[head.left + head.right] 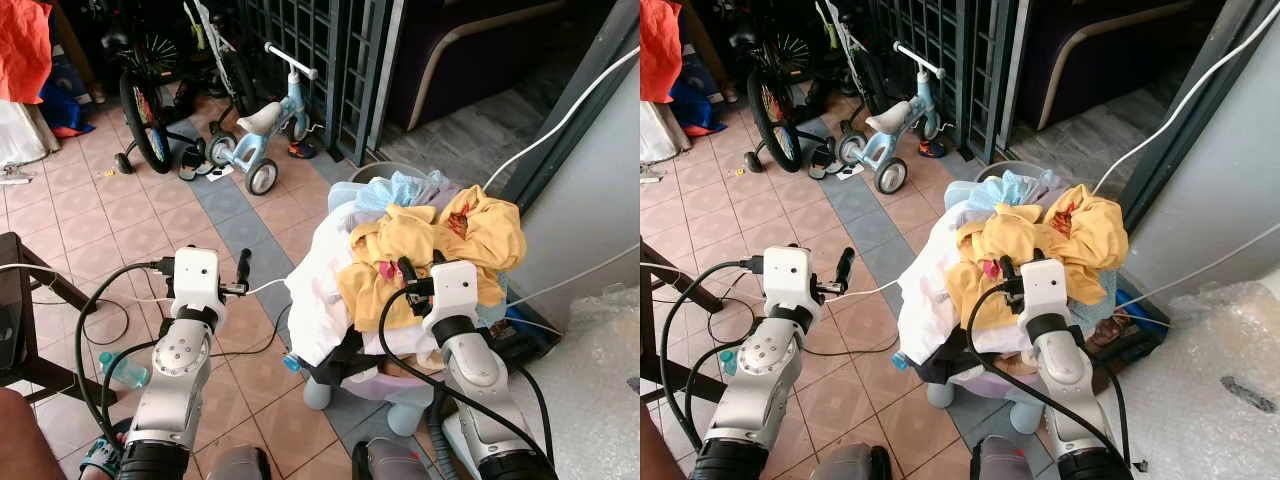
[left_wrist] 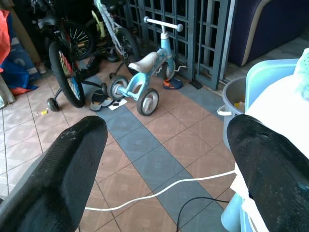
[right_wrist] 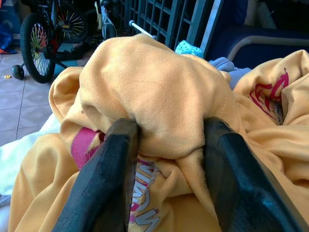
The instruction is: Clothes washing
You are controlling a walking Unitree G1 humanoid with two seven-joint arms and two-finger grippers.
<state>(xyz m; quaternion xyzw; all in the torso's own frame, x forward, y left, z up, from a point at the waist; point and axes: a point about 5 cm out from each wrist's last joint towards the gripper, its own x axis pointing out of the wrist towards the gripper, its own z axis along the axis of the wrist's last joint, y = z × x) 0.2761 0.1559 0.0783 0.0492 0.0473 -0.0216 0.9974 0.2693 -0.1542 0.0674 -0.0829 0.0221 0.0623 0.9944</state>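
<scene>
My right gripper (image 3: 166,140) sits nearer, jaws straddling a fold of the yellow shirt (image 1: 415,245) atop the laundry pile; left gripper (image 2: 166,159) gapes wide over tiles, beside it

Soft, even daylight fills the scene, bright on the tiled floor (image 1: 90,215) and the yellow shirt (image 1: 430,245), with only faint shadows under the tricycle (image 1: 262,130). The room behind the metal gate (image 1: 330,60) falls dark. The white wall (image 1: 590,200) looks slightly washed out. Head views stay sharp; the black fingers (image 2: 58,179) near the wrist cameras look soft.
</scene>
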